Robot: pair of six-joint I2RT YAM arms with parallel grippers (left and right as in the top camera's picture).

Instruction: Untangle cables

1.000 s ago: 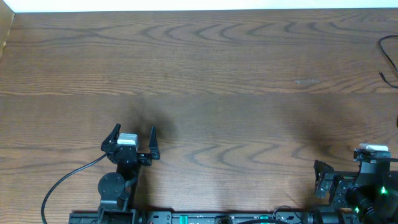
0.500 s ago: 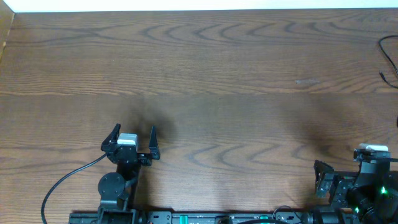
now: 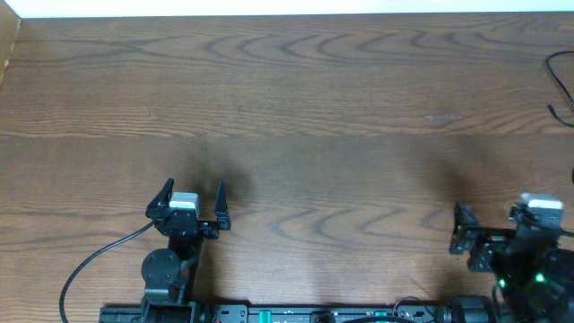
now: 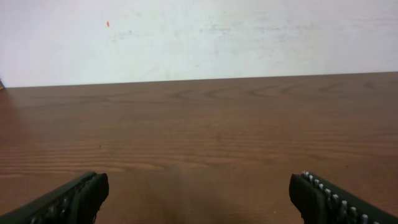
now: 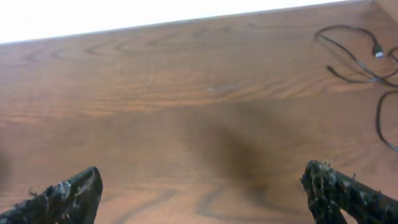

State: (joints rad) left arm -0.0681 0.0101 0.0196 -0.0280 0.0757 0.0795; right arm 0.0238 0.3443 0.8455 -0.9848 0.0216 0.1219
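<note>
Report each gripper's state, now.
Left gripper: open, holding nothing.
Right gripper: open, holding nothing.

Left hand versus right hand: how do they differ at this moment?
The left hand shows whole in the overhead view; the right hand is partly cut off at the edge. The right hand's camera sees the cables; the left hand's sees none. Both are open, empty.
</note>
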